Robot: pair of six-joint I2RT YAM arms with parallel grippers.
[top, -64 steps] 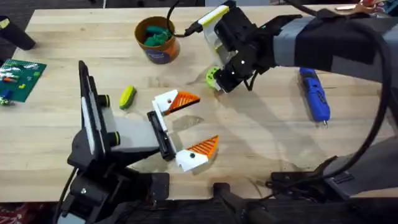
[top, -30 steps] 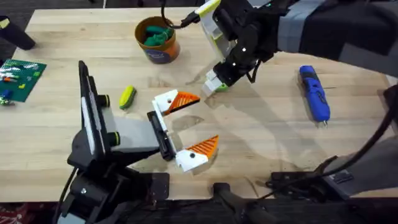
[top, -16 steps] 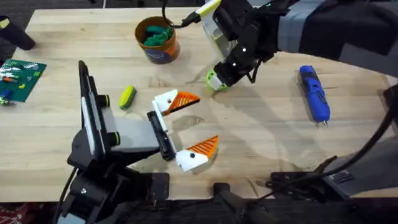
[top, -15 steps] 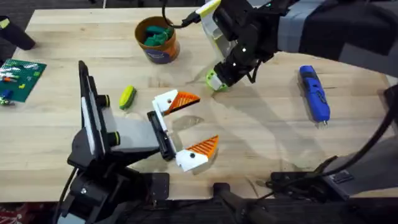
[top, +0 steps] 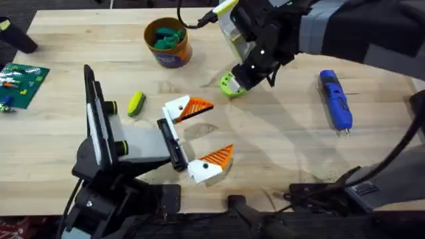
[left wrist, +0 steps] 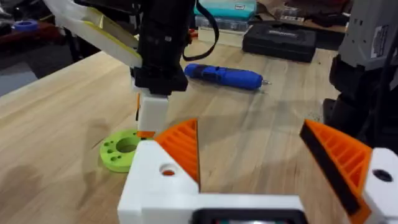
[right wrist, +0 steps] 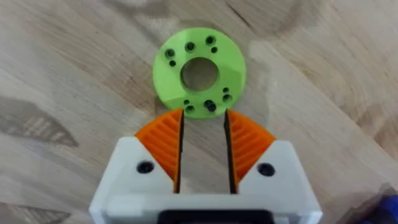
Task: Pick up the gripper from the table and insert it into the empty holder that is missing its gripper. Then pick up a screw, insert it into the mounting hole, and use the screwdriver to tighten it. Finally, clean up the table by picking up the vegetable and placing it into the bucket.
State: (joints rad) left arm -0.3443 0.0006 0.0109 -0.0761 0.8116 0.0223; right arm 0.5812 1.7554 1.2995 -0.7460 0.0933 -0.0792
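I observe my right gripper (top: 247,81) shifted slightly right along the desk (top: 279,143) since two seconds ago; the lime-green round plastic gripper piece (top: 230,83) stayed where it was, lying flat.

My left arm sits low at the near left, its black links folded over the base and the forearm lying toward the middle. The left gripper (top: 199,136) has its white fingers with orange ribbed pads (left wrist: 183,146) spread wide apart, nothing between them.

My right arm reaches in from the right side, its grey-sleeved forearm crossing high, the wrist bent downward at the far middle. The right gripper (right wrist: 203,140) points straight down, its orange pads (right wrist: 163,144) drawn close with only a narrow gap between them, and they pinch nothing.
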